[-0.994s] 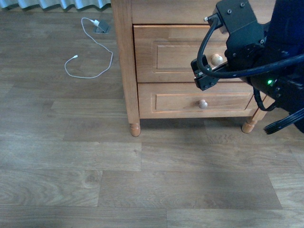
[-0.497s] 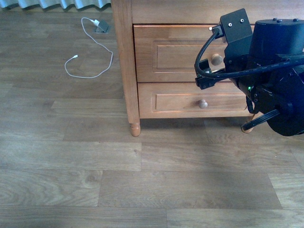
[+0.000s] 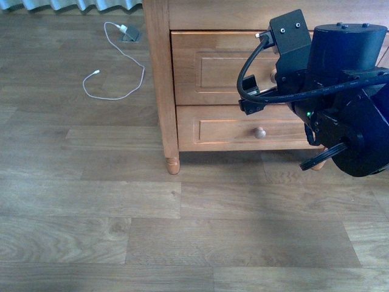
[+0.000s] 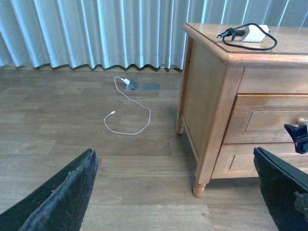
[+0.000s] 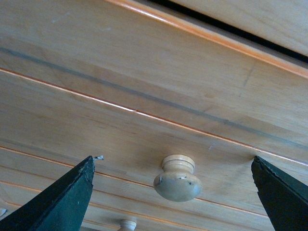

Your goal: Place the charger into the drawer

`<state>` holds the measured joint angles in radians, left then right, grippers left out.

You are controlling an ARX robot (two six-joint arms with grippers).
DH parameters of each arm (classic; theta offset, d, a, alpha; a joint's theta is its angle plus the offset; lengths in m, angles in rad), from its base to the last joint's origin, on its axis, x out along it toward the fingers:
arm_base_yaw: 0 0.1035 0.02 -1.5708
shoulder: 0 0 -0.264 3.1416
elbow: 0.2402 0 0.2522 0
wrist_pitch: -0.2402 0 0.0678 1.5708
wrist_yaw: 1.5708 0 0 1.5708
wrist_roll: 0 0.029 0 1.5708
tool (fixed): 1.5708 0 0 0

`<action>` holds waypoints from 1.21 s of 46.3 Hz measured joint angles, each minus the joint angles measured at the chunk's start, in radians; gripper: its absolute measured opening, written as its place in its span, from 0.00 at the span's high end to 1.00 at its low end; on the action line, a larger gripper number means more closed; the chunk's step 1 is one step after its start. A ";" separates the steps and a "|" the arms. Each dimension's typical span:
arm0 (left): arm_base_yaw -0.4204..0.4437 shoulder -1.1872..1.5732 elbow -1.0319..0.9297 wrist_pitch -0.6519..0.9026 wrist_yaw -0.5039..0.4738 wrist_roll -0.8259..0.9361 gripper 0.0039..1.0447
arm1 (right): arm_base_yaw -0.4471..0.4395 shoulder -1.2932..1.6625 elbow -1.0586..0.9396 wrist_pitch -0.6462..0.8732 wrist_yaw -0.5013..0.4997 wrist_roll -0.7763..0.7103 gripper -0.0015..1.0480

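**A:** what's the right gripper (image 5: 172,160) up to at the nightstand (image 4: 211,96)?

**B:** its fingers (image 5: 57,202) are spread wide and gripping nothing. The knob (image 5: 177,179) of the upper drawer (image 3: 213,70) sits between them, clear of both. The drawer's shut.

**A:** and the left gripper (image 4: 173,151)? The charger (image 4: 255,32)?

**B:** left's wide open too, empty, well apart from the nightstand. The charger's lying on the nightstand's top with its black cable looped beside it.

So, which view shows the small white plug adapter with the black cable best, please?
The left wrist view: the small white plug adapter lies unobstructed on the wooden cabinet top. The front view cuts that top off, and the right wrist view shows the wooden drawer front and its round pale knob, no adapter.
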<state>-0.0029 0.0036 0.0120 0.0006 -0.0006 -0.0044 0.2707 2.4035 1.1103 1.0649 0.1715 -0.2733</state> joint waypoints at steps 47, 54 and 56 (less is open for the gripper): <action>0.000 0.000 0.000 0.000 0.000 0.000 0.06 | -0.004 0.013 0.024 -0.071 0.005 0.022 0.77; 0.000 0.000 0.000 0.000 0.000 0.000 0.06 | -0.022 -0.075 -0.061 -0.155 -0.062 0.072 0.78; 0.000 0.000 0.000 0.000 0.000 0.000 0.06 | -0.027 -0.105 -0.098 -0.167 -0.076 0.084 0.78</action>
<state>-0.0025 0.0036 0.0120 0.0006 -0.0006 -0.0044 0.2436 2.2982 1.0126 0.8978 0.0959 -0.1898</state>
